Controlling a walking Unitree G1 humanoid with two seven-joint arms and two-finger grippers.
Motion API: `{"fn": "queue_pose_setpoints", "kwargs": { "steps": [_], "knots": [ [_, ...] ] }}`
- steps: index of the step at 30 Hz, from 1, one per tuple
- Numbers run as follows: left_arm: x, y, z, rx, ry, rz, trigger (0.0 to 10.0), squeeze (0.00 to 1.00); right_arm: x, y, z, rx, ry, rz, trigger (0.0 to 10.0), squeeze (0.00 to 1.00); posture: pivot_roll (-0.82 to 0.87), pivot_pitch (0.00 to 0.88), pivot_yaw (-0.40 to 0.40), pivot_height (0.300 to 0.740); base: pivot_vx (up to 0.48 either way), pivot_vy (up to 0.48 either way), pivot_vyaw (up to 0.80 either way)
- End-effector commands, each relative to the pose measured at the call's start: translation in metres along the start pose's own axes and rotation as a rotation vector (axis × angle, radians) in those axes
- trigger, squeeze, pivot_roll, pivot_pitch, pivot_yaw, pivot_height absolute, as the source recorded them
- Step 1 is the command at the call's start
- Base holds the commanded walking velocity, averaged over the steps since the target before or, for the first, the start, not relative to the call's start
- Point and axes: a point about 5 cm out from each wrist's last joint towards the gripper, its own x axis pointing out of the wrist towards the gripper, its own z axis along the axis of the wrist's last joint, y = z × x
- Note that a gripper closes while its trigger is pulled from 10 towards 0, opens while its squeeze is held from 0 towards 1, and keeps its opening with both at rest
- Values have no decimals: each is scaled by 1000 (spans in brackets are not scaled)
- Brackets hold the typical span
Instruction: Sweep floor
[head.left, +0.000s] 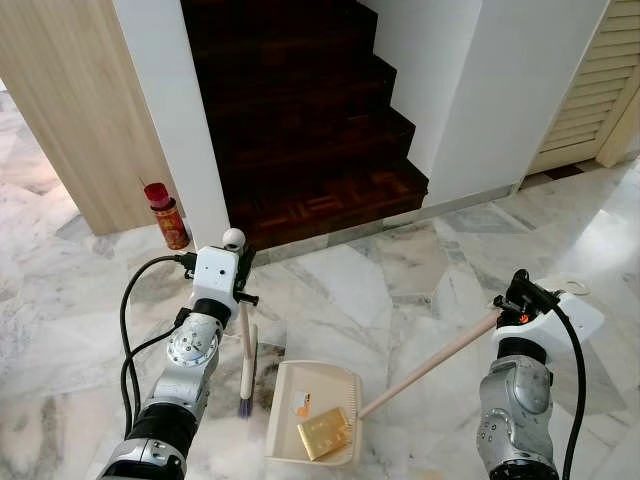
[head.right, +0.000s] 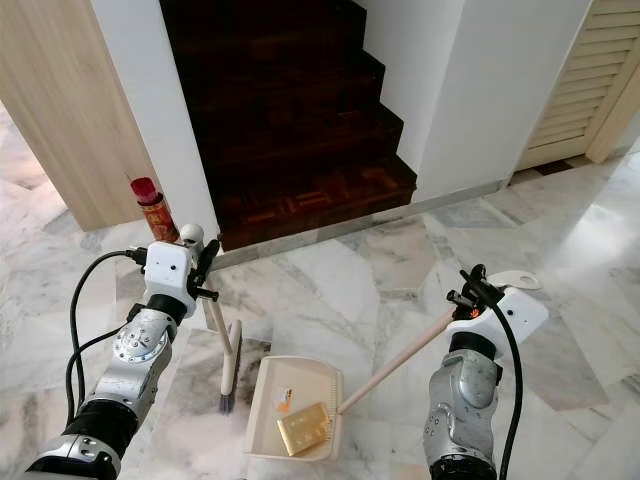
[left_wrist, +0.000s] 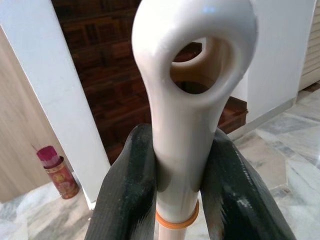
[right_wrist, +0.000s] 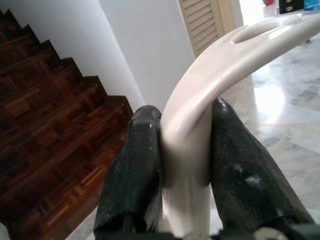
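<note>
My left gripper (head.left: 238, 262) is shut on the white handle of a small broom (head.left: 245, 360), whose dark bristles touch the marble floor just left of the dustpan. In the left wrist view the black fingers (left_wrist: 127, 195) clamp the broom handle (left_wrist: 185, 115) below its hanging hole. My right gripper (head.left: 512, 300) is shut on the cream handle of the dustpan (head.left: 345, 378), which rests flat on the floor between my arms. A gold wrapper (head.left: 324, 433) and a small orange scrap (head.left: 303, 405) lie inside it. The right wrist view has the fingers (right_wrist: 135, 175) pinching the dustpan handle (right_wrist: 195, 120).
A dark wooden staircase (head.left: 300, 110) rises straight ahead between white walls. A red and gold canister (head.left: 167, 216) stands on the floor by the left wall. A louvred door (head.left: 590, 90) is at the far right. Grey marble floor (head.left: 400, 270) lies open ahead.
</note>
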Motion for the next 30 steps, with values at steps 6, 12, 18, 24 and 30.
{"fn": "queue_pose_setpoints", "kwargs": {
  "steps": [6, 12, 18, 24, 30],
  "knots": [
    [4, 3, 10, 21, -38, 2, 10000, 0, 5, 8, 11, 21, -50, 18, 10000, 0, 79, 30, 10, 740, 0, 0, 325],
    [4, 2, 10, 21, -33, -4, 10000, 0, 5, 8, 10, 22, -47, 20, 10000, 0, 79, 32, 9, 740, 0, 324, 0],
    [4, 1, 9, 21, -29, -7, 10000, 0, 5, 8, 10, 11, -48, 21, 10000, 0, 79, 27, 9, 740, 0, 355, 101],
    [4, 1, 9, 22, -26, -9, 10000, 0, 5, 9, 10, 15, -46, 23, 10000, 0, 81, 27, 9, 740, 0, 357, 281],
    [3, 1, 9, 23, -23, -10, 10000, 0, 4, 9, 9, 20, -45, 18, 10000, 0, 81, 31, 9, 740, 0, 357, 0]
  ]
}}
